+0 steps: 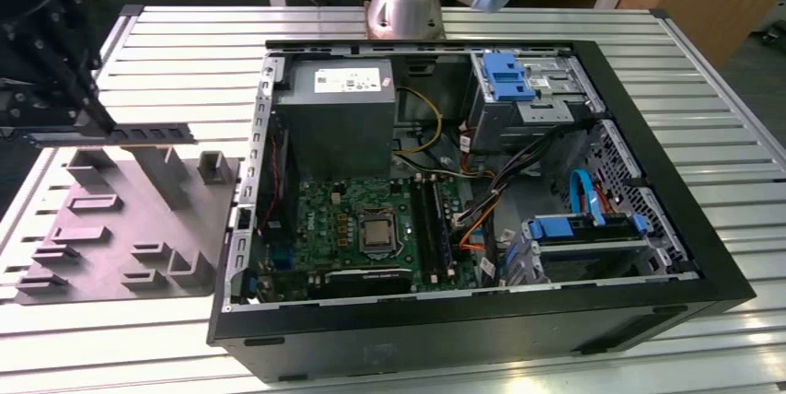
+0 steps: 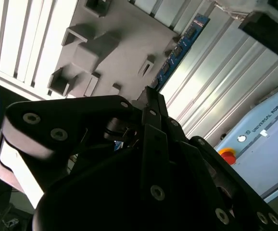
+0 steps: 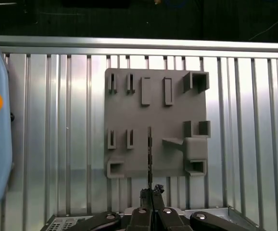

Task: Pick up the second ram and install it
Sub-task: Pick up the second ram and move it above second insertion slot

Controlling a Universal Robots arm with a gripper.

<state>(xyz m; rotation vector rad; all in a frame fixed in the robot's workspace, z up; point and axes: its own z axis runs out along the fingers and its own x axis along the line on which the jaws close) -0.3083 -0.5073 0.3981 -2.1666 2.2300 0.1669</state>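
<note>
**Inspector:** State the layout, largest item first.

**Assessor:** A slatted metal table (image 1: 687,72) carries an open computer case (image 1: 491,330) lying on its side, so the green board (image 1: 331,219) faces upward for access. A grey fixture plate (image 1: 110,256) lies on the slats at nine o'clock from the case. Its moulded pockets serve as parking places for parts.

**Inspector:** And the claw?

**Assessor:** The claw (image 1: 101,127) hangs over the plate's twelve o'clock edge, well apart from the case. Its fingers are closed on the memory stick (image 1: 147,133), pinching it near its middle across its flat faces. The long bottom edge is therefore left free.

**Inspector:** Position of the stick?

**Assessor:** It is held level and on edge. In the first wrist view it shows edge-on as a thin line (image 3: 149,154) over the plate. I judge it to be clear of the plate's pockets. The board's long black slots (image 1: 430,219) lie at three o'clock from it, inside the case.
</note>
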